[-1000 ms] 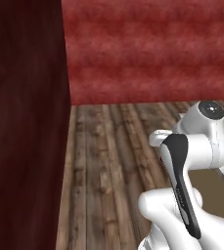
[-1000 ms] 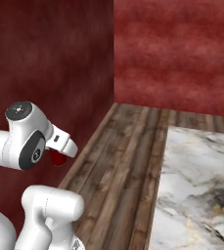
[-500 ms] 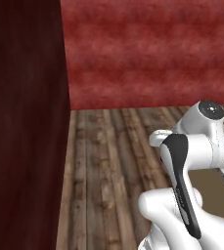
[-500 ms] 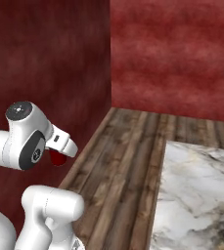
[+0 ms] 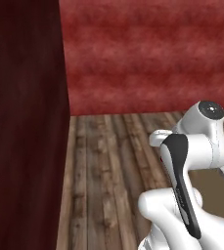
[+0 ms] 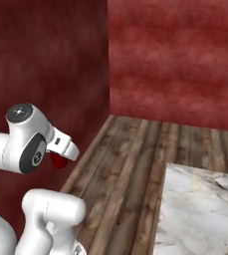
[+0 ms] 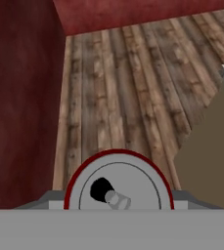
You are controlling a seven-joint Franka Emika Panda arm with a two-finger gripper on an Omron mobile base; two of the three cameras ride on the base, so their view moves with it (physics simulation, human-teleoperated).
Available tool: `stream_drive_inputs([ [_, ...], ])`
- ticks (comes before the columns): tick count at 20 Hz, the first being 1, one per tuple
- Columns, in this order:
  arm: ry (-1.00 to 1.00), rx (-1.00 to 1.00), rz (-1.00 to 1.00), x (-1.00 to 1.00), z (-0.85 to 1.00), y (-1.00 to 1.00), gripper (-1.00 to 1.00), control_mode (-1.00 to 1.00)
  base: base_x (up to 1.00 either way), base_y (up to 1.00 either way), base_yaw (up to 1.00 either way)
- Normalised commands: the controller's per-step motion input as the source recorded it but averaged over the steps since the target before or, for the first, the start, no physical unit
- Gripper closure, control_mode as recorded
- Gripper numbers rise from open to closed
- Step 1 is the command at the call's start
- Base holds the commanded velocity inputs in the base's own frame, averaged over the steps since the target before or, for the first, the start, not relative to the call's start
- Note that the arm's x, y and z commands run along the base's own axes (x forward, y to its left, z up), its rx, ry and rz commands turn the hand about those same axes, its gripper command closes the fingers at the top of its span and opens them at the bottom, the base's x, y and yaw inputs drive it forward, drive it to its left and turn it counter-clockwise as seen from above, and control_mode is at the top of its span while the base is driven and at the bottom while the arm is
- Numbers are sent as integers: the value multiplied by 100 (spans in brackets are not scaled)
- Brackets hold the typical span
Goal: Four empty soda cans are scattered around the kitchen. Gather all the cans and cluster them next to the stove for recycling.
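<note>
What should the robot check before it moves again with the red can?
1. Can in the tool: ok. The red can sits with its silver top facing the hand view, and a bit of red shows under the hand in the right base view.
2. Tool shut on the can: ok.
3. Wooden floor ahead free of clutter: ok.
4. Room beside the dark red wall on the left: cannot tell, it looks close.
5. Marble counter corner kept away from the arm: ok for now.
6. Stove in sight to aim for: not ok.
</note>
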Motion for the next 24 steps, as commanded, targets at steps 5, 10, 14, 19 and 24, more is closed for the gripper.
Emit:
stream_drive_inputs([
  [5, 0, 0, 0, 0, 0, 0, 100, 100, 60, 8, 0],
  [10, 0, 0, 0, 0, 0, 0, 100, 100, 62, 12, 0],
  [14, 0, 0, 0, 0, 0, 0, 100, 100, 60, 16, -3],
  [19, 0, 0, 0, 0, 0, 0, 100, 100, 57, 19, -8],
  [24, 0, 0, 0, 0, 0, 0, 100, 100, 59, 22, -10],
])
